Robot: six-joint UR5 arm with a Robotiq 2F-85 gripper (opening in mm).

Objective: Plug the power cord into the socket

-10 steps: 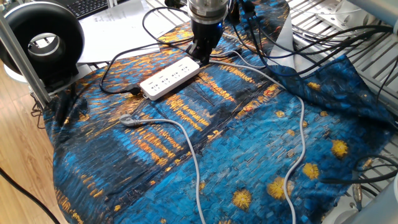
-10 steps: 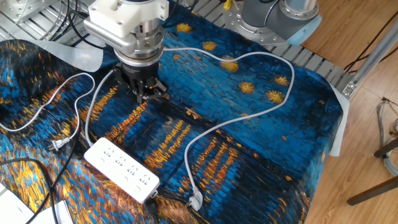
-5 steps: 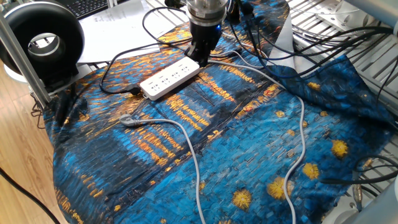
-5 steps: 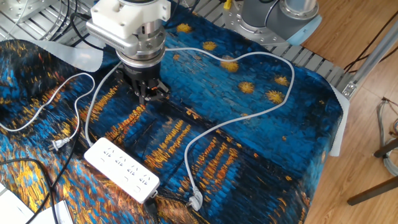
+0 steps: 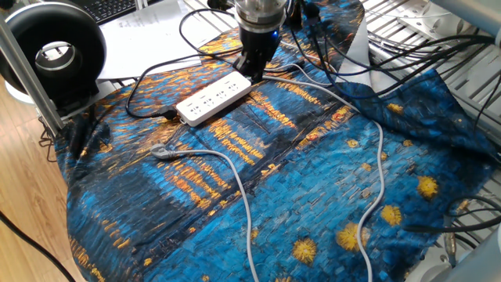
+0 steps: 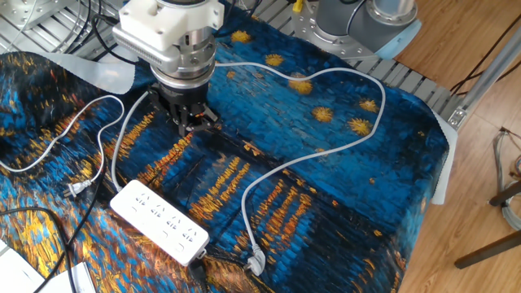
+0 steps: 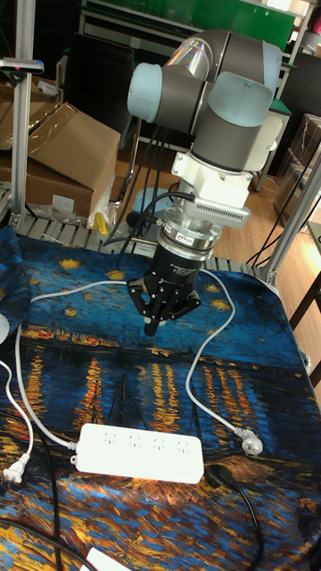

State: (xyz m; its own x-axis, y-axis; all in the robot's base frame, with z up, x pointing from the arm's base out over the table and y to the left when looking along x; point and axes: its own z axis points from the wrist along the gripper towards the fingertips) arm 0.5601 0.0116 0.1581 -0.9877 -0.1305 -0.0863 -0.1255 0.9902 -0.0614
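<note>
Hovering low over the blue and yellow painted cloth (image 6: 326,187) covering the tabletop, the black three-finger hand (image 6: 194,122) pointing straight down, close to the cloth but not seeming to touch it. Keeping the fingertips drawn together, as far as the tall view is showing, with nothing visible between them; so probably carrying nothing at this moment.

Lying well apart from the hand, the thin white power cord with its small plug (image 6: 73,189), near the left edge in the other fixed view, just beside one short end of the long white rectangular power strip (image 6: 159,221). Resting flat with the row of outlets facing up, that strip, which is leaving the sockets free to be reached from above. Not yet inserted anywhere, the plug.

Crossing the cloth in a wide loop, a thicker grey cable with a loose metallic end (image 6: 256,261), stopping near the opposite short end of the strip; likely only a distraction and not the thing to pick.

Judging from this layout, standing at the early stage: needing first to travel to the thin cord's plug, to open, and to grip it near the prongs before carrying it over an outlet.
</note>
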